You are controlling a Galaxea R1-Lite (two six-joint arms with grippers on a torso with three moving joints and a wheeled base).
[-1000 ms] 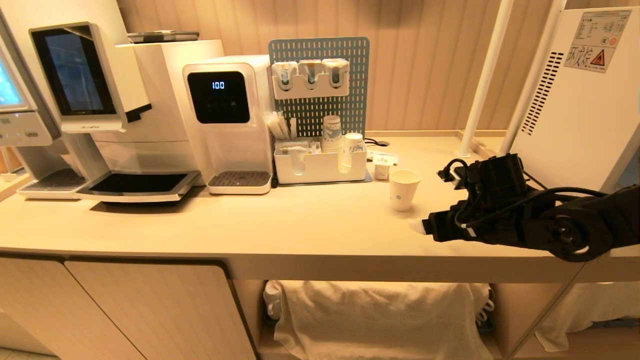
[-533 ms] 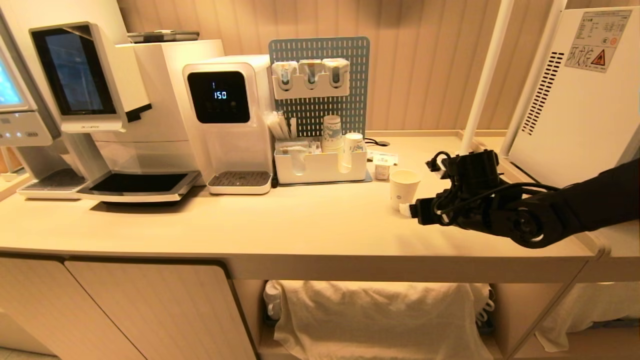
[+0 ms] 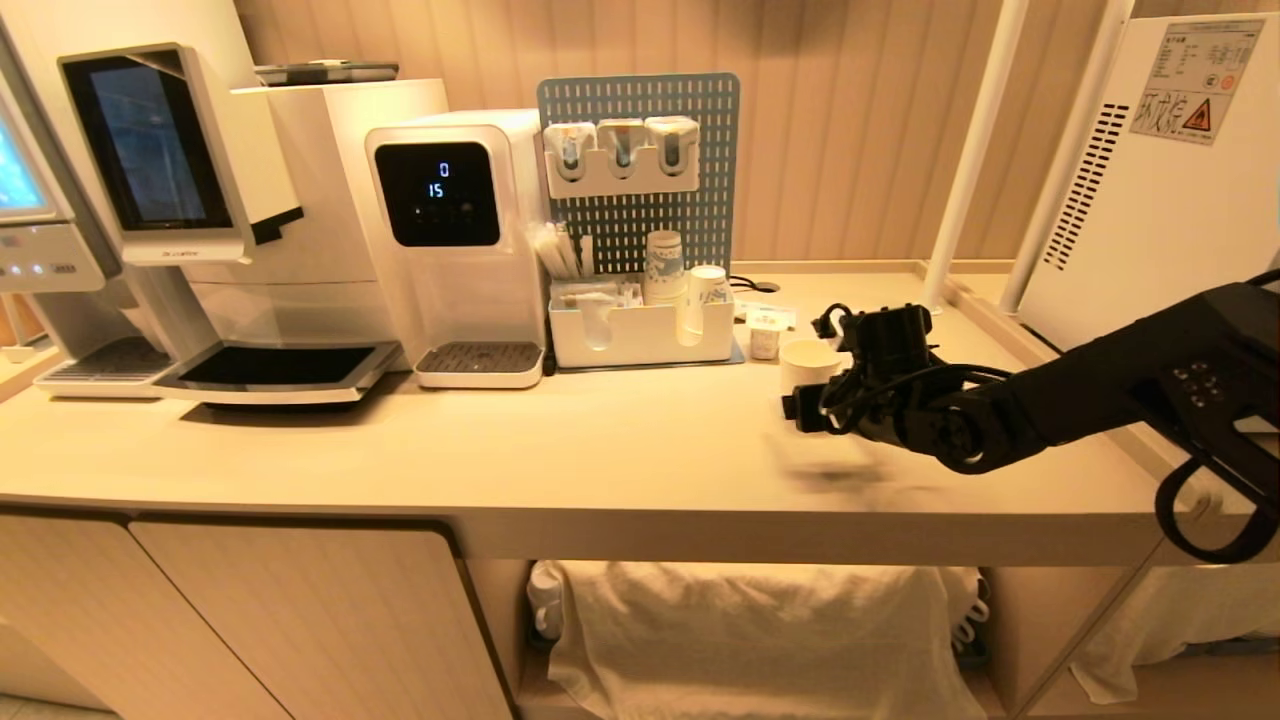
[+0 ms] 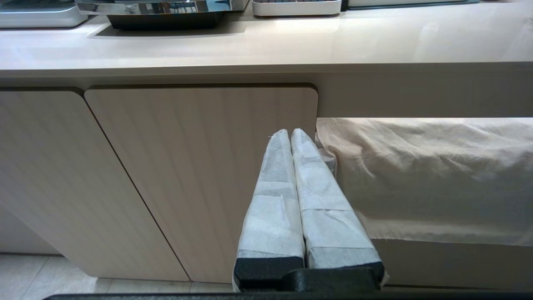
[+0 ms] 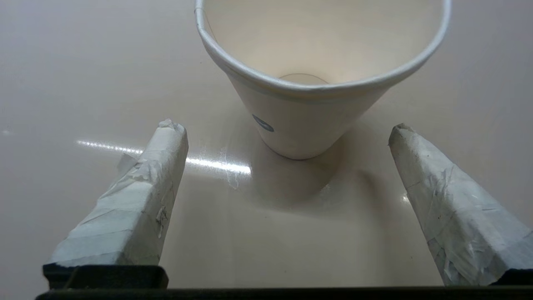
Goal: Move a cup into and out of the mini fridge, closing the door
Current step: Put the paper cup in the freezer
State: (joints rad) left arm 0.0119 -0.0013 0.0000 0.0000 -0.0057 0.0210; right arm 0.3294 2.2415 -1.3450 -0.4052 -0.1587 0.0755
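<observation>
Head view, left to right: a white coffee machine with a dark screen point(image 3: 160, 150) stands near the left edge of the frame. Next to it a white water dispenser with a black display point(image 3: 455, 240) is placed on the pale beige countertop point(image 3: 500, 450). A blue perforated pegboard point(image 3: 640, 160) is mounted behind a white plastic organiser tray point(image 3: 640, 335), in which a stack of blue-patterned paper cups point(image 3: 663, 265) is kept. A tiny squat creamer tub with a flat lid point(image 3: 765, 338) is set just right of the tray.

The small tapered white paper cup point(image 3: 808, 362) is found upright on the countertop, right of the tub. Only its rim and upper wall are shown here; the lower part is hidden behind the black right gripper point(image 3: 800, 405), and the finger tips cannot be made out in this view. A boxy white appliance with a vented side panel and a warning label point(image 3: 1150, 200) is cut off at the right edge; its front is not visible.

In the right wrist view the right gripper point(image 5: 287, 129) is seen spread wide, with its white-taped fingers point(image 5: 145, 187) on either side of the cup point(image 5: 300, 121) and apart from it. The cup's far rim is cropped.

In the left wrist view the left gripper point(image 4: 290, 133) is seen pressed together, holding nothing, below the counter edge, in front of a beige cabinet door point(image 4: 187, 166) and a pale cloth point(image 4: 416, 175).
</observation>
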